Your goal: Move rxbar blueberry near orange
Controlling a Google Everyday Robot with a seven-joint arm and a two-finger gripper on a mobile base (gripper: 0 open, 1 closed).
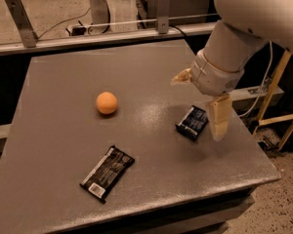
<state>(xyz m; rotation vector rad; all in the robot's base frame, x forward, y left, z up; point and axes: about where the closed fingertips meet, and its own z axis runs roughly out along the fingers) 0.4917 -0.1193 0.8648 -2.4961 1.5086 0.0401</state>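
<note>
The rxbar blueberry [192, 122], a short dark blue and black wrapper, lies on the right part of the grey table [58, 130]. The orange [107, 103] sits left of it, near the table's middle, well apart from the bar. My gripper [200, 99] hangs just above and slightly right of the blue bar. Its cream fingers are spread: one fingertip [219, 123] points down beside the bar's right edge, the other [181, 77] sticks out to the upper left. It holds nothing.
A longer black bar wrapper with a white label end [107, 173] lies near the table's front. A metal rail with posts [21, 21] runs along the back edge. A yellow frame [276, 106] stands off the right side.
</note>
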